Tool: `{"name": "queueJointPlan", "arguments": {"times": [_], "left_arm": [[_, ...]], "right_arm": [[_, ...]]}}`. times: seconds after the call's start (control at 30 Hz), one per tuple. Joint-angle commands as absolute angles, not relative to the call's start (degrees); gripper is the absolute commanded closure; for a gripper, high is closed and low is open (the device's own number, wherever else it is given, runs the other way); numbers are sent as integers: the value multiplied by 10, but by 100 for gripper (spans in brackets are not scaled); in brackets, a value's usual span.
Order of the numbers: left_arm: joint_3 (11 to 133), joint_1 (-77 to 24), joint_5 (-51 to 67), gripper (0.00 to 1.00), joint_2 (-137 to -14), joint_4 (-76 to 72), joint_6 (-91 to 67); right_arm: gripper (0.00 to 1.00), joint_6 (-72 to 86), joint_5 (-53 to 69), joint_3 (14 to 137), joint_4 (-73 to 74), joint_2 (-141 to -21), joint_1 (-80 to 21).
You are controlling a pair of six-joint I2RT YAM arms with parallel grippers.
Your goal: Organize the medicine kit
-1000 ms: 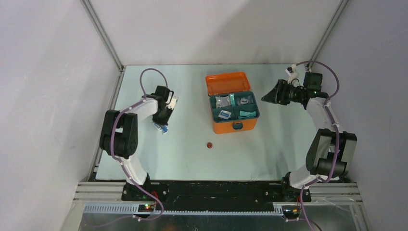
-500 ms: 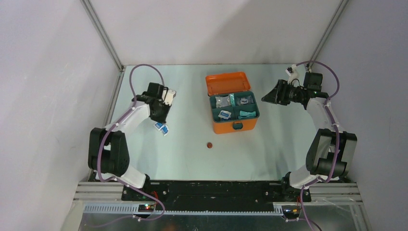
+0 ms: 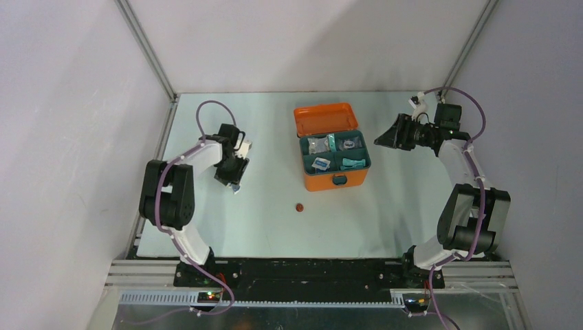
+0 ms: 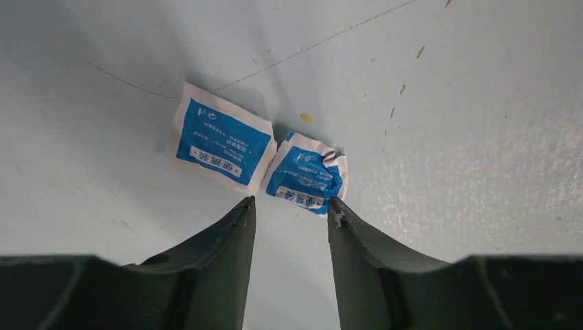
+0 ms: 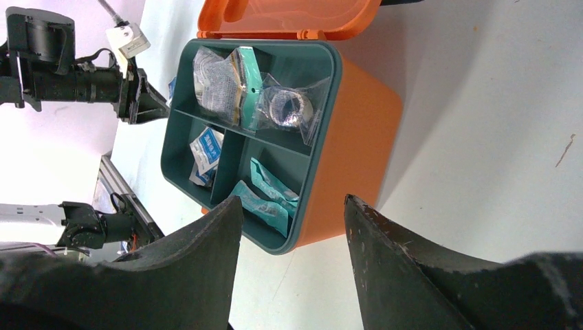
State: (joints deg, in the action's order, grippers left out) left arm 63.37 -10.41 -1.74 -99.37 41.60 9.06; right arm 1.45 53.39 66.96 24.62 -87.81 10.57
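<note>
The medicine kit (image 3: 335, 178) is a bright orange box standing at the table's middle with its lid open. Its teal tray (image 5: 180, 137) holds clear bags, teal sachets and a blue-white packet. My left gripper (image 4: 291, 206) hangs open just above the table, nothing between its fingers. Just beyond its tips lie two blue-white packets, one flat (image 4: 221, 146) and one crumpled (image 4: 306, 175). From above, my left gripper (image 3: 230, 177) covers most of them. My right gripper (image 3: 386, 137) hovers open and empty to the right of the kit, facing its side (image 5: 357, 130).
A small red-brown object (image 3: 299, 207) lies on the table in front of the kit. Grey walls and metal frame posts close the table in at the back, left and right. My arm bases sit along the near rail.
My left gripper pulled back from the packets shut, then came down over them again and opened. The packets stayed on the table. My right arm has not moved.
</note>
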Motion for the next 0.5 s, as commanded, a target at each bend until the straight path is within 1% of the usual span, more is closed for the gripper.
{"name": "queueJointPlan", "arguments": {"times": [0.0,0.03,0.1,0.17,0.2,0.4,0.43,0.47], "left_arm": [[663,-99,-19,53,-1011,422,84],[664,-98,-19,54,-1019,423,82],[668,-96,-17,58,-1033,424,81],[675,-93,-15,64,-1042,428,77],[677,-92,-13,69,-1044,430,77],[681,-89,-5,83,-1050,448,77],[680,-88,-5,88,-1048,450,79],[675,-88,9,90,-1041,451,80]], "right_arm": [[40,6,537,671,241,-870,110],[40,7,537,670,240,-871,110],[40,7,537,670,240,-871,110],[40,7,537,670,241,-870,110],[40,7,538,670,242,-870,110],[40,6,537,671,243,-867,111],[40,6,537,670,243,-867,111],[40,6,538,670,242,-865,111]]}}
